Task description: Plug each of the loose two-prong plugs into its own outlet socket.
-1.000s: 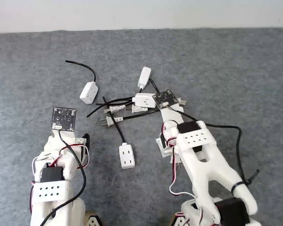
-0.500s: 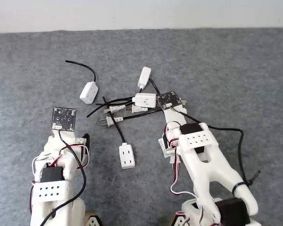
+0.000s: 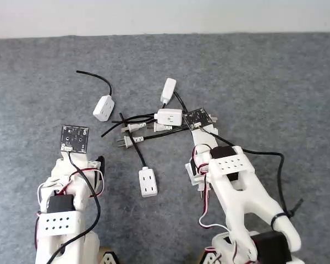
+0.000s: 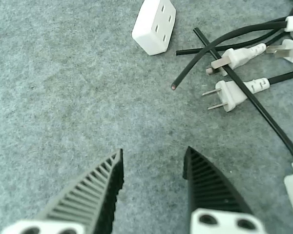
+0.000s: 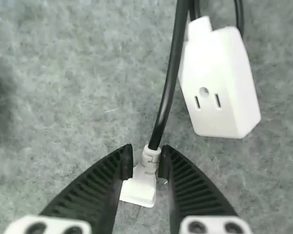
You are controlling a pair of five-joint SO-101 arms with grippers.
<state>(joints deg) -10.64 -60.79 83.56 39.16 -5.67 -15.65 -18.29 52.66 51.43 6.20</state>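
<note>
Grip first, since that's what makes or breaks this step. The right gripper (image 5: pixel 146 149) has its two black fingers around a white plug (image 5: pixel 138 189), not yet closed on it, right at the neck where the black cord (image 5: pixel 173 73) comes out. From above, that arm comes in from 5 o'clock toward the cord tangle mid-table. The plug looks like it's lying on the carpet (image 3: pixel 264 71) at roughly 5 o'clock of the tangle, just beside a white socket block (image 5: pixel 219 97) with its slots showing. I can just see the prongs from above, pointing back toward the robot.

My two cents:
- A hold on the neck will probably let the plug swivel once it meets resistance. I'd want the pads on the flat body, or at least go slow.
- Lift it clear of the cords before turning it, otherwise the cord drags everything along.
- Line the prongs up square with the slots, then push straight. Any tilt and they'll skate across the face.
- The block is loose, so it'll likely slide when pushed. The left gripper (image 4: pixel 154 151) sits at 8 o'clock over bare carpet with its jaws apart and nothing in them, so it could pin the block.

Two more loose plugs (image 4: pixel 230 93) wait on the tangle's 9 o'clock side. Other sockets sit at 10 o'clock (image 3: pixel 103 108), 1 o'clock (image 3: pixel 168 89) and 6 o'clock (image 3: pixel 148 182), so every plug gets its own.
</note>
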